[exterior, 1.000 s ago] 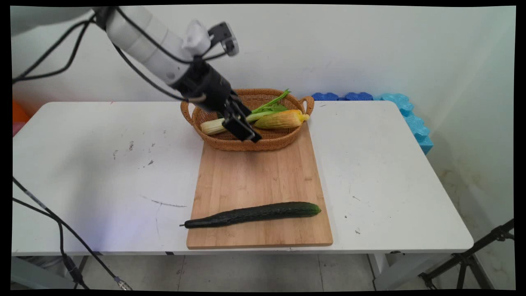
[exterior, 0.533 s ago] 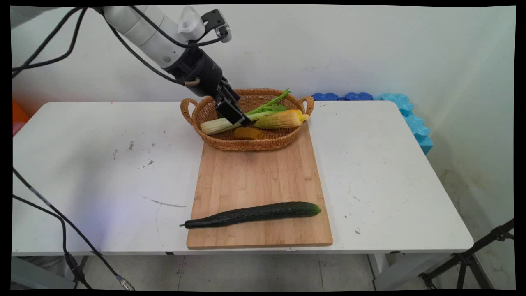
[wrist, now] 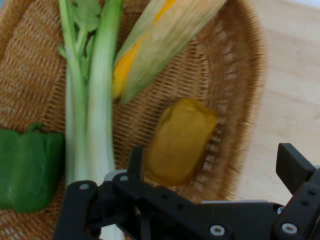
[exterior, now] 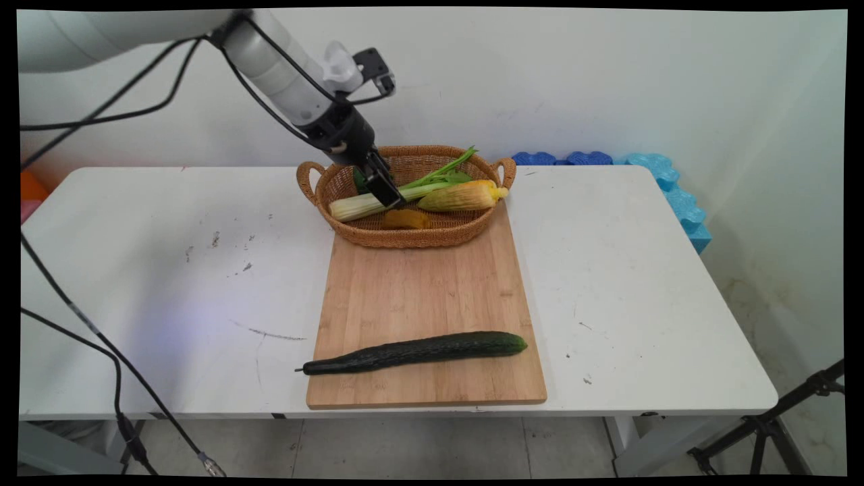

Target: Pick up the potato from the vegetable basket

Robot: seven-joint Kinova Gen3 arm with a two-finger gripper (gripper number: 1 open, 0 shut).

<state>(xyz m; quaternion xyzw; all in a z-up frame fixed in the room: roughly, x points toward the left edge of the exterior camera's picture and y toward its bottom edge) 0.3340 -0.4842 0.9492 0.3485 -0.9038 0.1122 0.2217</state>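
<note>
**Gripper low over basket, fingers spread, nothing held**

Gripper (exterior: pixel 385 191) sat above the basket (exterior: pixel 405 236) at the desk's (exterior: pixel 169 270) far edge, tilted down from upper left. Hand view showed the gripper (wrist: pixel 215 170) with fingers (wrist: pixel 136 161) spread wide and nothing between them. The gap sat over the yellow piece (wrist: pixel 181 140) on the basket floor; contact couldn't be confirmed.

Basket contents, main view:
- celery (exterior: pixel 358 206) ran lengthwise, pale end toward the left handle, leaves toward the right handle
- corn (exterior: pixel 462 196) lay at the right end, beside the celery's leafy half
- yellow piece (exterior: pixel 406 219) lay against the near wall, just in front of the celery
- green pepper (exterior: pixel 360 181) was mostly hidden behind the gripper, by the far-left wall

In the hand view the pepper (wrist: pixel 27 167) lay on one side of the celery (wrist: pixel 97 115), with the corn (wrist: pixel 160 42) and the yellow piece on the other. One finger was close to the celery stalk; the other stood over the basket's (wrist: pixel 240 100) rim, toward the board (wrist: pixel 290 75). Tight room inside the basket.

The basket's near wall rested on the far end of the board (exterior: pixel 425 297). The board ran to the desk's near edge. Its middle was bare wood. A cucumber (exterior: pixel 415 352) lay crosswise near the board's near edge, its stem tip overhanging the left edge.

Desk left and right of the board was open white surface, a few dark marks on the left half. Blue foam (exterior: pixel 665 182) sat off the far-right corner against the wall.
</note>
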